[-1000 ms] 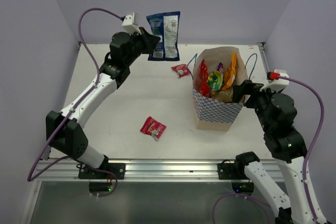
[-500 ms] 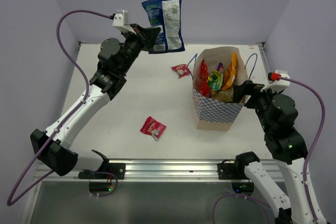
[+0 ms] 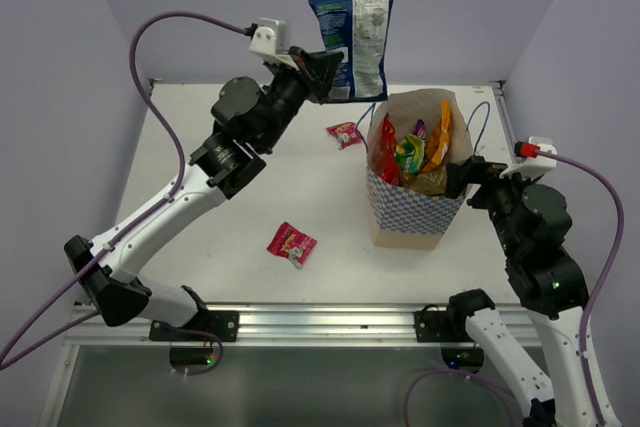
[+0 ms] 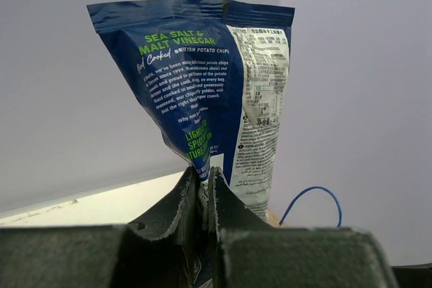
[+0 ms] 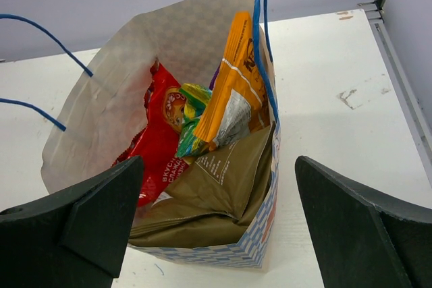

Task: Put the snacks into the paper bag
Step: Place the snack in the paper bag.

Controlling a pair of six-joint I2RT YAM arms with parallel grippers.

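Dark blue packet (image 4: 202,79) clenched in left claw (image 4: 201,179) | right claw (image 5: 219,217) released, beside paper bag (image 5: 94,112)

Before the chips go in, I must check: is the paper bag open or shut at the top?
Open. The paper bag has its mouth spread wide; a red packet and an orange packet show inside.

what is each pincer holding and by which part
Left pincer: the dark blue chip bag, pinched at the lower part of its side edge, the bag standing upright above it. Right pincer: open, holding nothing.
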